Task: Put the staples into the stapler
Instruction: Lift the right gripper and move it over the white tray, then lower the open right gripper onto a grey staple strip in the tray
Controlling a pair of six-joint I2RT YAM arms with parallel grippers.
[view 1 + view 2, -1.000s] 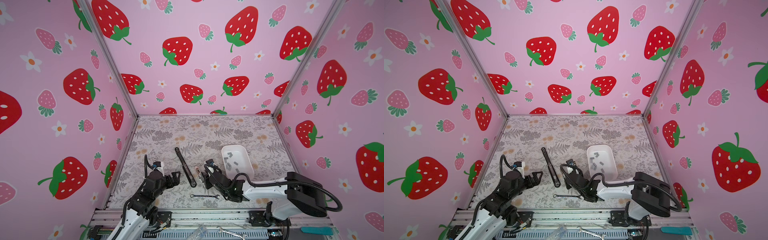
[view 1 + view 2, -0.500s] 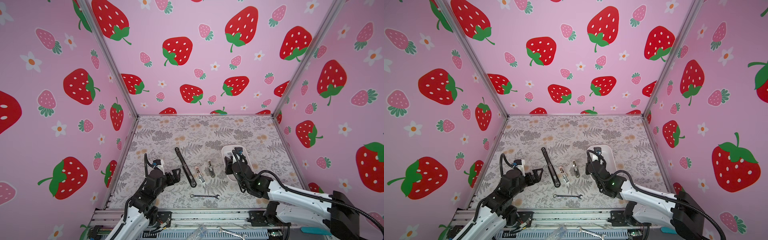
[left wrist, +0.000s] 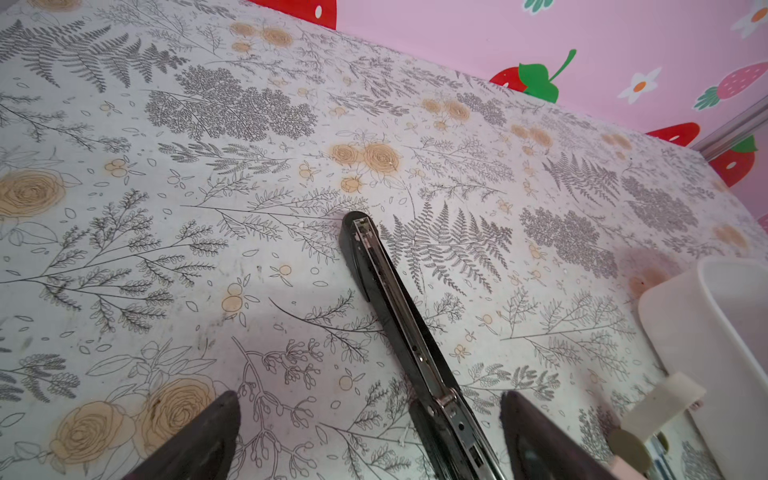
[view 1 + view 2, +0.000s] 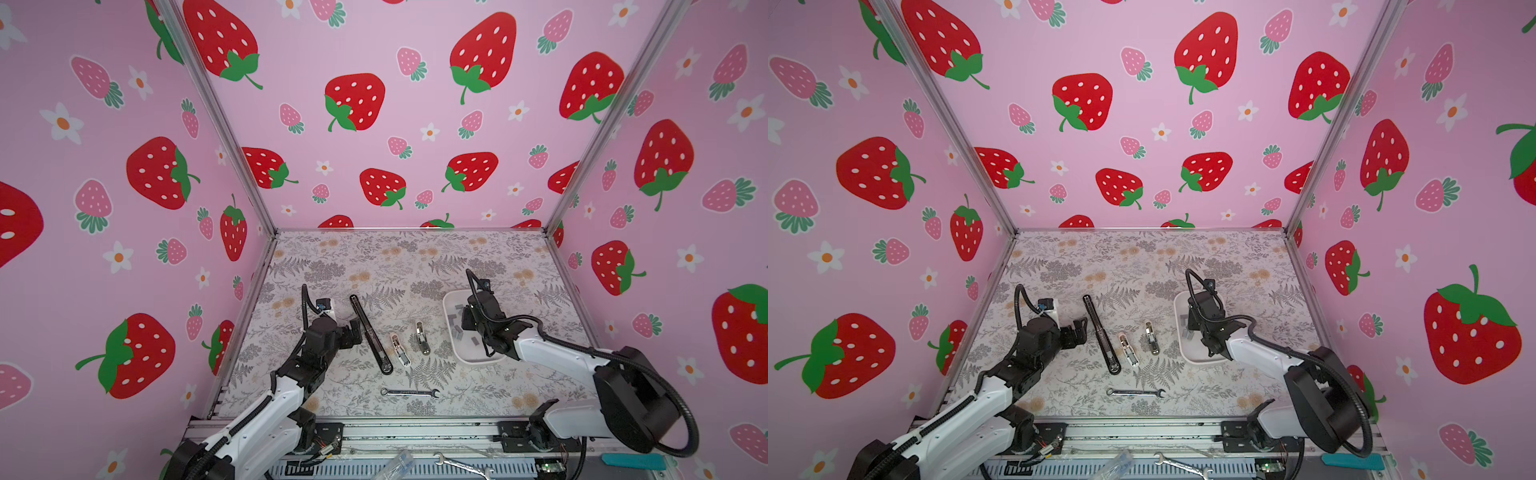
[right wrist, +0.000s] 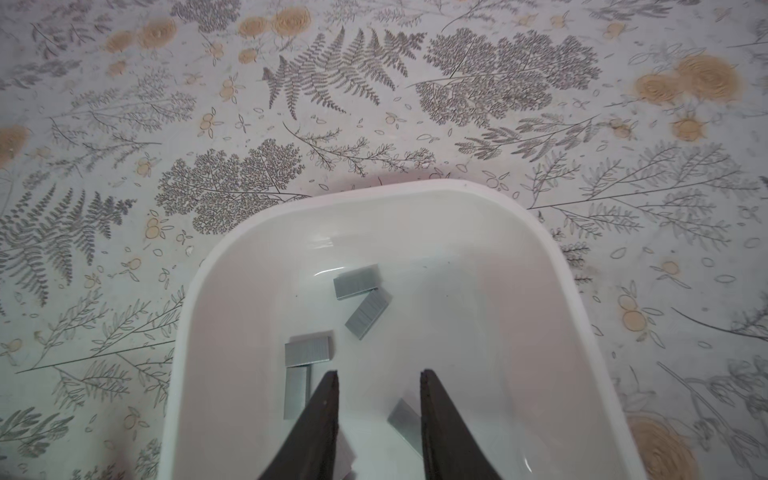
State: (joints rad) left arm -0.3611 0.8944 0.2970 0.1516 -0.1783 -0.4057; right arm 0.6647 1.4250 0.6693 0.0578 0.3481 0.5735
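1. One long black stapler (image 4: 370,334), opened flat.
2. Two mini staplers (image 4: 400,350).
3. One white tray (image 5: 395,186).
4. At least five strips of staples (image 5: 356,281), counted in the right wrist view.
5. One silver wrench (image 4: 409,392) on the counter (image 4: 415,266), and a second wrench (image 4: 461,463) on the front rail (image 4: 415,434).

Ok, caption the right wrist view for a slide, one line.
Right tool, jaws apart and empty, poised over grey staple strips in the white tray.
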